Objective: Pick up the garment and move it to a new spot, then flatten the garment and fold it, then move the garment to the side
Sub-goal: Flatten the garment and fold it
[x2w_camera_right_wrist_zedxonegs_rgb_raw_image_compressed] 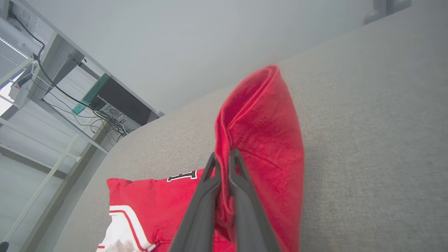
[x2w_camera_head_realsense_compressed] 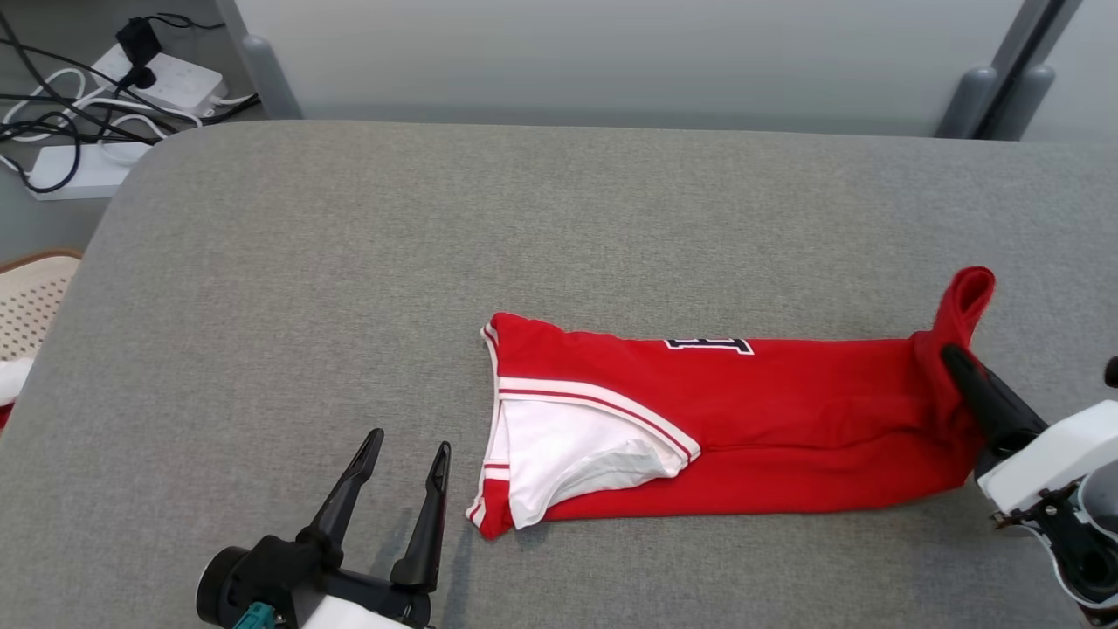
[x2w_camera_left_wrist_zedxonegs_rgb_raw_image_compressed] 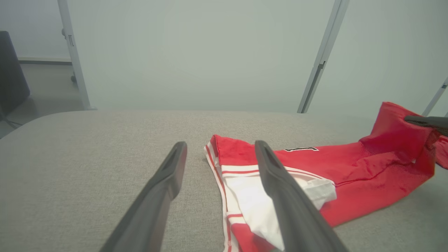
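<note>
A red garment (x2w_camera_head_realsense_compressed: 769, 411) with white trim and a white inner lining lies folded lengthwise across the grey table (x2w_camera_head_realsense_compressed: 349, 262). Its right end is lifted off the surface, pinched by my right gripper (x2w_camera_head_realsense_compressed: 950, 356), whose fingers are shut on the cloth; in the right wrist view the fold of garment (x2w_camera_right_wrist_zedxonegs_rgb_raw_image_compressed: 259, 133) rises above that gripper (x2w_camera_right_wrist_zedxonegs_rgb_raw_image_compressed: 224, 157). My left gripper (x2w_camera_head_realsense_compressed: 409, 445) stands open just left of the garment's white-trimmed end, holding nothing. The left wrist view shows its fingers (x2w_camera_left_wrist_zedxonegs_rgb_raw_image_compressed: 168, 175) apart, with the garment (x2w_camera_left_wrist_zedxonegs_rgb_raw_image_compressed: 315, 168) behind the right one.
Power strips and tangled cables (x2w_camera_head_realsense_compressed: 105, 96) lie on the floor beyond the table's far left corner. A wicker basket (x2w_camera_head_realsense_compressed: 31, 297) sits by the left edge. Grey posts (x2w_camera_head_realsense_compressed: 987, 96) stand behind the far edge. Bare table spreads left of and behind the garment.
</note>
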`<state>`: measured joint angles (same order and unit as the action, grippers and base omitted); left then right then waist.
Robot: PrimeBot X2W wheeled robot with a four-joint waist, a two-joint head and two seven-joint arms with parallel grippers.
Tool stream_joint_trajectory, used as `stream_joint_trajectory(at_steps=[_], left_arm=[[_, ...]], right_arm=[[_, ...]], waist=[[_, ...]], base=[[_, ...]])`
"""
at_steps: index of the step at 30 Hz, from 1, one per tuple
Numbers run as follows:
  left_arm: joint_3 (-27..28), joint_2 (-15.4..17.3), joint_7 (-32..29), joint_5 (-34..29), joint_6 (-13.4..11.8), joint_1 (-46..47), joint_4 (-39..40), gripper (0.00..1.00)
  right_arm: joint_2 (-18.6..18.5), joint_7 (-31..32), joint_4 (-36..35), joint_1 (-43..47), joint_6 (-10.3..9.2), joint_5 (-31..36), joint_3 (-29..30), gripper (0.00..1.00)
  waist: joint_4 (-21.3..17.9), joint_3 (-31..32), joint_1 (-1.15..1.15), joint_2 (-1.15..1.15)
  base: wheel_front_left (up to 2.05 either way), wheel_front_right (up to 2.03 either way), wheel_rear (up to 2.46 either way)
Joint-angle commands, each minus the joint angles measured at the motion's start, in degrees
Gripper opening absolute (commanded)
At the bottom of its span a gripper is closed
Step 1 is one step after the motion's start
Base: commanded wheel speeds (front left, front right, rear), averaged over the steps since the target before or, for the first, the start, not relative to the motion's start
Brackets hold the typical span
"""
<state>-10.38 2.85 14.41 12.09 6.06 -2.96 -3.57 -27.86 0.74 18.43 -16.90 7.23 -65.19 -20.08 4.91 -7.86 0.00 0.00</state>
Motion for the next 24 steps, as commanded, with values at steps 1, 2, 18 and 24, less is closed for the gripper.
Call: stream_joint_trajectory(at_steps=[1,2,18,24], left_arm=[[1.48,0.04,0.59,0.00,0.04,2.91,1.71,1.00],[1.35,0.04,0.59,0.15,-0.06,2.95,1.85,1.00],[-0.07,0.03,0.59,1.62,-1.88,2.44,3.37,1.00],[-0.63,0.03,0.59,2.15,-2.10,2.39,3.62,1.00]], right_arm=[[-1.48,0.28,-2.23,0.53,0.25,-0.31,-0.79,0.00],[-1.32,0.71,-3.51,0.63,0.25,-0.13,-0.99,0.00],[6.45,5.66,-9.21,-0.71,0.25,3.96,-5.43,0.00],[9.04,6.48,-7.30,-2.45,0.25,4.36,-6.69,0.00]], waist=[[0.47,0.21,0.00,0.00],[0.83,0.24,0.00,0.00],[9.90,1.74,0.00,0.00],[13.15,1.37,0.00,0.00]], base=[[0.00,0.00,0.00],[0.00,0.00,0.00],[0.00,0.00,0.00],[0.00,0.00,0.00]])
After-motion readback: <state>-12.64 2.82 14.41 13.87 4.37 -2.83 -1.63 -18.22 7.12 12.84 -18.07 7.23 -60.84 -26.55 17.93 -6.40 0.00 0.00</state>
